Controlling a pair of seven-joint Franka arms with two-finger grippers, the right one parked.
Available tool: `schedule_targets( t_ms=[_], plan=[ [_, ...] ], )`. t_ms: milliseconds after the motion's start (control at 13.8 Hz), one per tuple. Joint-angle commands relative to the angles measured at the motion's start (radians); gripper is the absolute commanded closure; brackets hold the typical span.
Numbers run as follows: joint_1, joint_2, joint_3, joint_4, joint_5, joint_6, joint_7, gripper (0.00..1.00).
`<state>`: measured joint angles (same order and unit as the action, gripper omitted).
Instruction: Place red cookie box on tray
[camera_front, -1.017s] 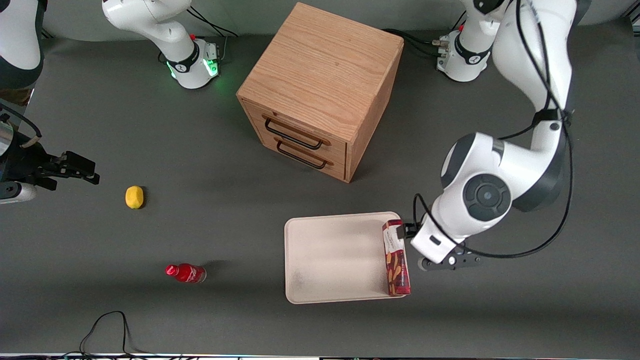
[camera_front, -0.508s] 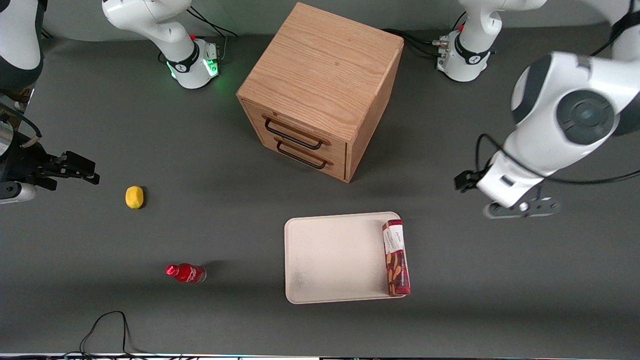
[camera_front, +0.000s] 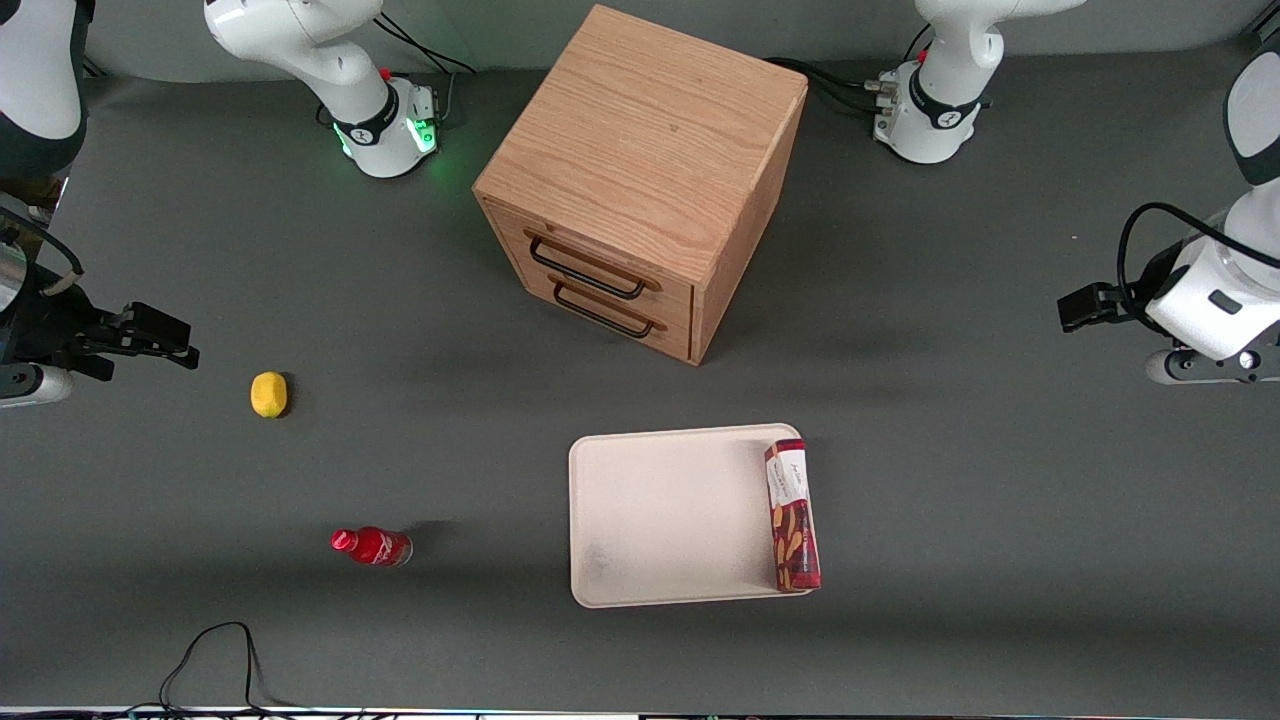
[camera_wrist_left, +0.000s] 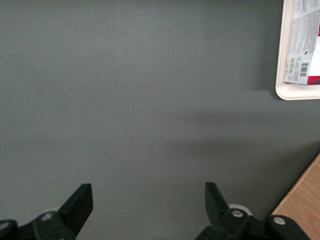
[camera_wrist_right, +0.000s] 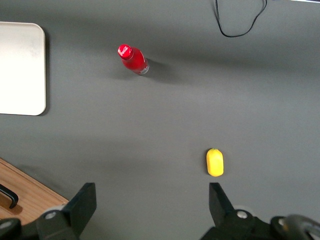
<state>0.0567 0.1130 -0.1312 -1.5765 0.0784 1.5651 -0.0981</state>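
Note:
The red cookie box lies flat on the cream tray, along the tray's short edge nearest the working arm's end of the table. Its white end also shows in the left wrist view, inside the tray's rim. My left gripper hangs over bare table toward the working arm's end, well clear of the tray and farther from the front camera than it. In the wrist view the gripper is open, with only grey tabletop between its fingers.
A wooden two-drawer cabinet stands mid-table, farther from the front camera than the tray. A yellow lemon and a small red bottle lie toward the parked arm's end. A black cable loops at the table's near edge.
My left gripper has drawn away from the box and swung off toward the working arm's end of the table. The box has stayed where it lay on the tray.

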Motion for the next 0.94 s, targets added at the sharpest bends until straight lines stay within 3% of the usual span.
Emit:
schedule_targets(
  t_ms=[0,872],
  plan=[
    [-0.139,-0.029,0.154,-0.033,-0.019,0.0,0.014,0.0],
    [-0.129,-0.001,0.171,0.016,-0.034,-0.007,0.012,0.0]
  ],
)
